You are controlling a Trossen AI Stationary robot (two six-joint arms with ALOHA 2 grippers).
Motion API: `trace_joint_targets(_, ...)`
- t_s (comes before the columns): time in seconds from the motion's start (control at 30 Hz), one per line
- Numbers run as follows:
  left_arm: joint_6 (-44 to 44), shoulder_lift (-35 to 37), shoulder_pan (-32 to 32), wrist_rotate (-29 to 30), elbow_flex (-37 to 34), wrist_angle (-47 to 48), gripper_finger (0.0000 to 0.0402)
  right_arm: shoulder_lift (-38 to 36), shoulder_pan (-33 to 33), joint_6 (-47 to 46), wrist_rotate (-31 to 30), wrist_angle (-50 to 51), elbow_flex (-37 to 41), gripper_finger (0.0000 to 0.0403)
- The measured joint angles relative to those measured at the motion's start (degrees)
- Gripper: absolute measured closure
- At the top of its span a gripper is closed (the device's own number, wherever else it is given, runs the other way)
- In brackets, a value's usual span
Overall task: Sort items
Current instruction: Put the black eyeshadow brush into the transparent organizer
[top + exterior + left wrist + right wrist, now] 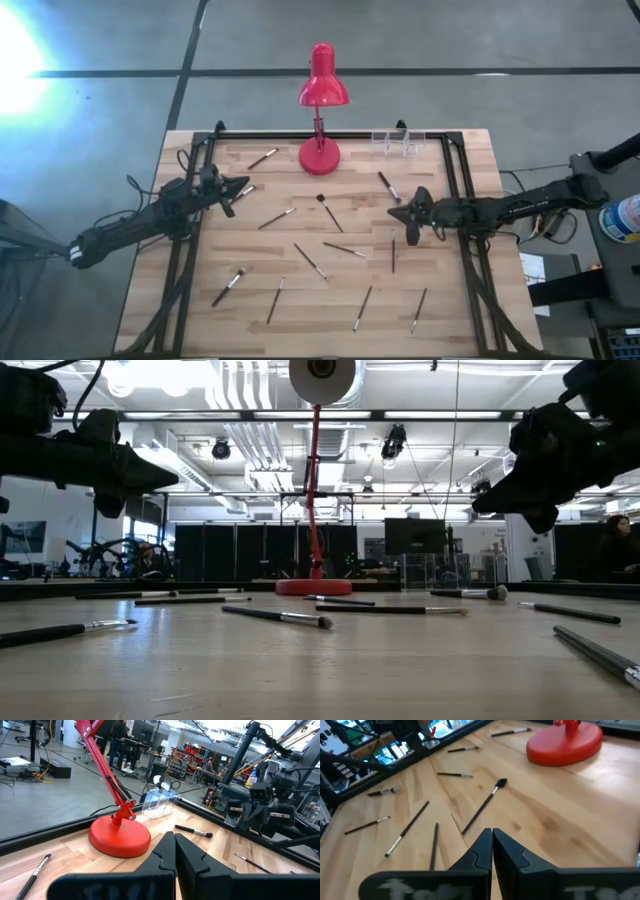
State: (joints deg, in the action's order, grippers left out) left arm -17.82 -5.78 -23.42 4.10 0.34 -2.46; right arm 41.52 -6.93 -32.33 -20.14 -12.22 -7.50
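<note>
About a dozen thin brushes lie flat and scattered on the wooden table, among them a dark one [329, 212] near the middle, one [388, 185] by the right gripper and one [245, 190] just past the left gripper. My left gripper [243, 188] hovers shut over the table's left side, raised clear in the low view [172, 478]. In its wrist view the shut fingers [175, 851] point toward the lamp base. My right gripper [398, 212] hovers shut over the right side [482, 506]. Its wrist view [492, 842] looks down on a black-tipped brush [482, 810] and several others.
A red desk lamp [321, 152] stands on its round base [120, 836] at the far middle of the table. A clear plastic holder [398, 142] sits at the far right edge [160, 802]. Black rails [190, 230] run along the left and right sides.
</note>
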Motion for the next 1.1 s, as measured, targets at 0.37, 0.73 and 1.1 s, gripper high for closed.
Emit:
trace_joint_targets(0.37,0.00,0.00,0.00,0.00,0.00,-0.02,0.0401,1.20,-7.28,-2.79,-6.88,0.01,-2.31,0.0394)
trace_joint_targets(0.73,0.00,0.01,0.01,0.00,0.00,-0.01,0.0401,1.33,-7.33,2.33,-10.25,-0.08,-2.39,0.0375)
trace_joint_targets(1.1,0.00,0.00,0.00,-0.02,0.00,0.00,0.0401,1.62,-7.31,-1.05,-10.42,0.51,-2.39,0.0291)
